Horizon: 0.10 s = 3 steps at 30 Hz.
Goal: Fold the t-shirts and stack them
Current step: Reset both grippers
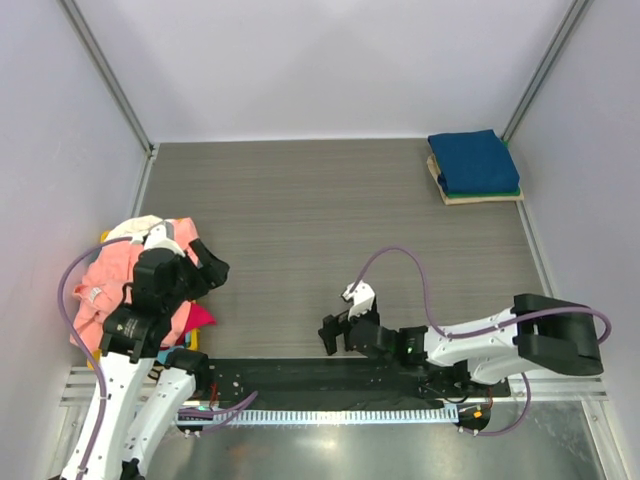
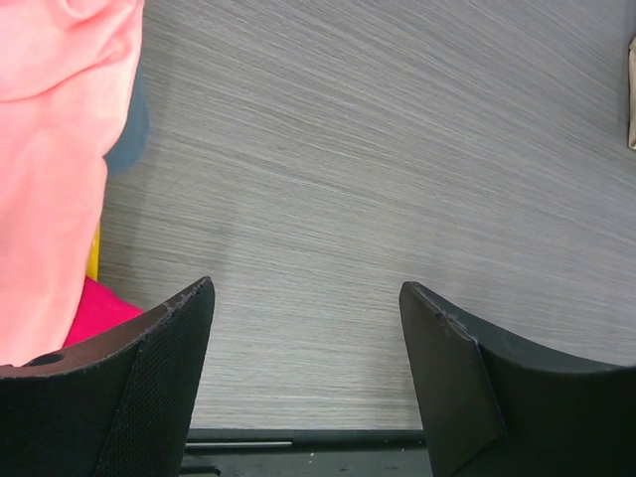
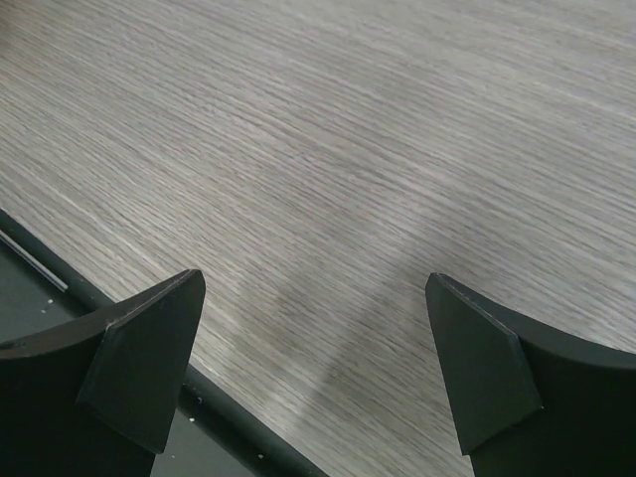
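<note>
While left fingers (image 2: 149, 388) stand wide, empty, salmon pink t-shirt (image 2: 50, 149) lies just left of them; right fingers (image 3: 129, 368) wide, empty, over tabletop (image 3: 348, 149).

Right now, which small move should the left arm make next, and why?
Probably swing the left gripper leftward and down onto the salmon pink t-shirt: its jaws stand open and empty over the bare table, and that unfolded shirt lies beside it.

Open table (image 1: 300, 220) between t-shirt heap (image 1: 105, 290) near left and folded stack (image 1: 473, 163) far right.
</note>
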{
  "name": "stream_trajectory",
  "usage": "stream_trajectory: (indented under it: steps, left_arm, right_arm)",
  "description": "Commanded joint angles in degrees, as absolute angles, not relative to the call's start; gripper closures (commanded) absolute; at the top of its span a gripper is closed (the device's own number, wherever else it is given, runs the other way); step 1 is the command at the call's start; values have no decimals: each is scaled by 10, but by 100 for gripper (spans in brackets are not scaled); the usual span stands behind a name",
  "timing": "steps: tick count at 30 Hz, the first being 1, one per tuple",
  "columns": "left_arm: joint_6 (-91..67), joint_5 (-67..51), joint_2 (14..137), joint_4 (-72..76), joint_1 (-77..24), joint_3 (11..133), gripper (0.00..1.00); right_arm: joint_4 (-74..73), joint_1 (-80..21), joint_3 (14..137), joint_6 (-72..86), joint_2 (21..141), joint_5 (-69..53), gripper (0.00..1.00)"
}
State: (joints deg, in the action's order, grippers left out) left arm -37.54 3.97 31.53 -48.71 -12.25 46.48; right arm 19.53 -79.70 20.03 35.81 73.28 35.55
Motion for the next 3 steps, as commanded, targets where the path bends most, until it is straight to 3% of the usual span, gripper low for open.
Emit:
stream_trajectory:
  steps: [1, 3]
  left_arm:
    - [-377, 59, 306, -478, -119, 471, 24]
    - [-373, 63, 296, -473, -119, 471, 22]
  right_arm:
    - [243, -798, 215, 355, 745, 367, 0]
    - [243, -799, 211, 358, 741, 367, 0]
